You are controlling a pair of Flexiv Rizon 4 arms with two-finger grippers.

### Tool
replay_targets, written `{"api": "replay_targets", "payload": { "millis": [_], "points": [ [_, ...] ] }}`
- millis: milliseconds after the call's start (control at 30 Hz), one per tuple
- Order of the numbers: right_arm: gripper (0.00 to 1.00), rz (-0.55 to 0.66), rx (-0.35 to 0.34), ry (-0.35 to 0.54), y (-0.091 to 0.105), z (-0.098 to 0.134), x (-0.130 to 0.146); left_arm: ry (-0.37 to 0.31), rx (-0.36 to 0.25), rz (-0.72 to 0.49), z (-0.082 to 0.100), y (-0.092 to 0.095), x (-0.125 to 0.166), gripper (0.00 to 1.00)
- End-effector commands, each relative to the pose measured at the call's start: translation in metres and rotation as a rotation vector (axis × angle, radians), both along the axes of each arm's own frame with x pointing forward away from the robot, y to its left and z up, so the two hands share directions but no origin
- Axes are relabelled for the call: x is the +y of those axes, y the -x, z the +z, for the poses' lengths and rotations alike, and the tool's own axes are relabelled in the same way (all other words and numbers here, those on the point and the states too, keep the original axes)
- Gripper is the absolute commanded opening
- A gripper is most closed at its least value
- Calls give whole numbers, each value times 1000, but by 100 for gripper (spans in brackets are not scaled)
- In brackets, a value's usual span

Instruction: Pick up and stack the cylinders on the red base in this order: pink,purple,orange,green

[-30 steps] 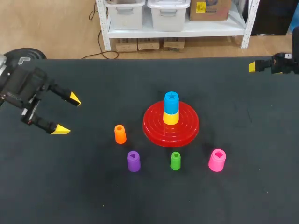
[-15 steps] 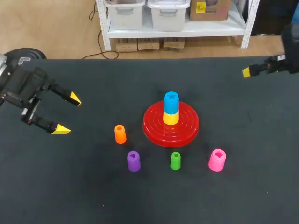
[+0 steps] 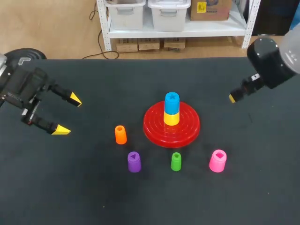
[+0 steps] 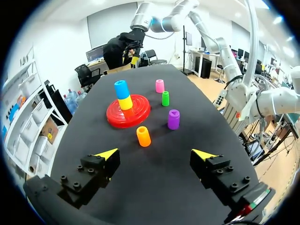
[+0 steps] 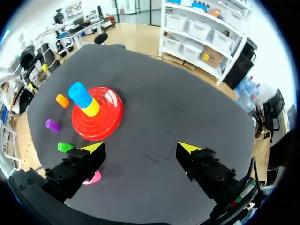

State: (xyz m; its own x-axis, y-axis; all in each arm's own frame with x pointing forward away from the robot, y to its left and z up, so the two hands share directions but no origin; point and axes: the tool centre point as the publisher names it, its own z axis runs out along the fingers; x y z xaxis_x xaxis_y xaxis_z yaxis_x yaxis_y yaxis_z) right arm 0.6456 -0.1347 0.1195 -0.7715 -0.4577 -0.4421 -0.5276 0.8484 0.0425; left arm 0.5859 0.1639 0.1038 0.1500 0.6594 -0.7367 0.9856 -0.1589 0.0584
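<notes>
Swung inward within the last second, the right arm (image 3: 265, 63) is seen from the head camera over the table's (image 3: 93, 197) right side, near the red base (image 3: 188, 134); the left arm (image 3: 21, 86) is unmoved. The left gripper (image 3: 68, 115) is held spread and empty at the table's left. A yellow cylinder (image 3: 171, 119) and a blue cylinder (image 3: 172, 103) are stacked at the base's centre. The orange cylinder (image 3: 120, 134), purple cylinder (image 3: 134, 162), green cylinder (image 3: 176, 161) and pink cylinder (image 3: 218, 161) are stood upright on the table, apart from one another, along the base's near side.

From the left wrist, the orange cylinder is shown nearest ahead of the parted fingers, with the purple one beyond it and the green and pink ones farther off beside the base.

From the right wrist, the right gripper (image 5: 140, 149) is shown wide apart with nothing held. The base lies ahead, and the pink cylinder is partly hidden behind one finger.
</notes>
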Motion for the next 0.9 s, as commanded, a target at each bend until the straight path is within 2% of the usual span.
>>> {"api": "replay_targets", "payload": {
  "millis": [33,367,633,900],
  "points": [
    [100,-108,-115,182,7,3,-1,1,-1,-1,0,0,0,100],
    [100,-108,-115,182,7,3,-1,1,-1,-1,0,0,0,100],
    [100,-26,7,212,44,-18,20,1,-1,-1,0,0,0,100],
    [100,43,110,191,76,-13,30,1,-1,-1,0,0,0,100]
  ]
}}
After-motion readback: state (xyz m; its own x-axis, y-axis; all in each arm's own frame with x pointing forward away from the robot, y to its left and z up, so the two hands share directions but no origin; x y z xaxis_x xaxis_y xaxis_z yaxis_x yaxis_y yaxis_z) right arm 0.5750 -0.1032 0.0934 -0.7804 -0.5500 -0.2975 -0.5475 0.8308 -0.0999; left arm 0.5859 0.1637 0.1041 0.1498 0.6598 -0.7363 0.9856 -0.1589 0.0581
